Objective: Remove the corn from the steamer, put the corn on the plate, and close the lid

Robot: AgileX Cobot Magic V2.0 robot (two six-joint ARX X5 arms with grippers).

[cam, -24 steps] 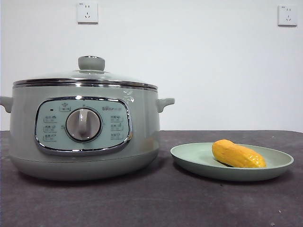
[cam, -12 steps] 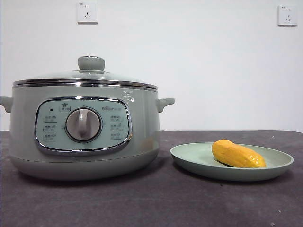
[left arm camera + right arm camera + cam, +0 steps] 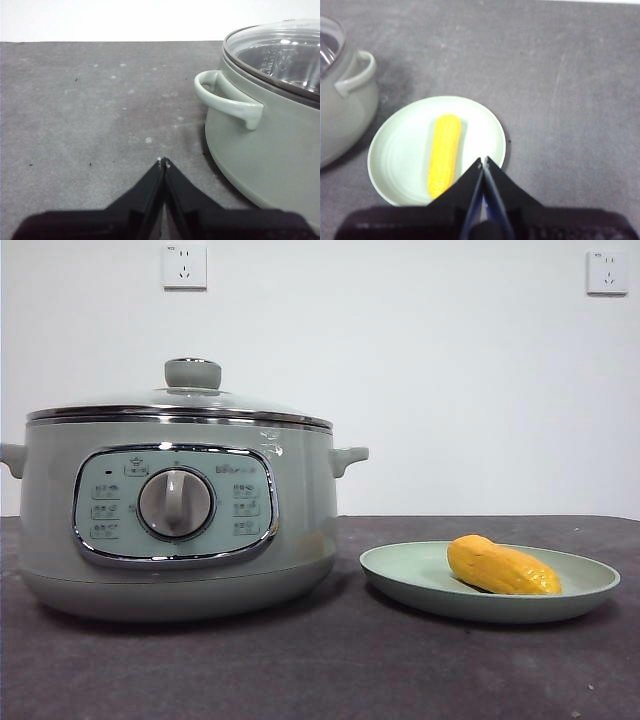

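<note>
Here the dark grey tabletop [image 3: 330, 660] carries the large round sage-green steamer [image 3: 175, 515], its domed glass lid [image 3: 180, 400] with the pale green knob seated on the chrome rim. Just beside it lies the shallow pale green plate [image 3: 400, 575], and the stubby yellow-orange corn [image 3: 502, 566] lies on it. The right tool [image 3: 483, 161] hangs high and short of the plate, jaws closed and empty, the corn well beyond and below its tips. The left tool [image 3: 163, 161], likewise closed, sits near the steamer's side handle [image 3: 225, 97].
</note>
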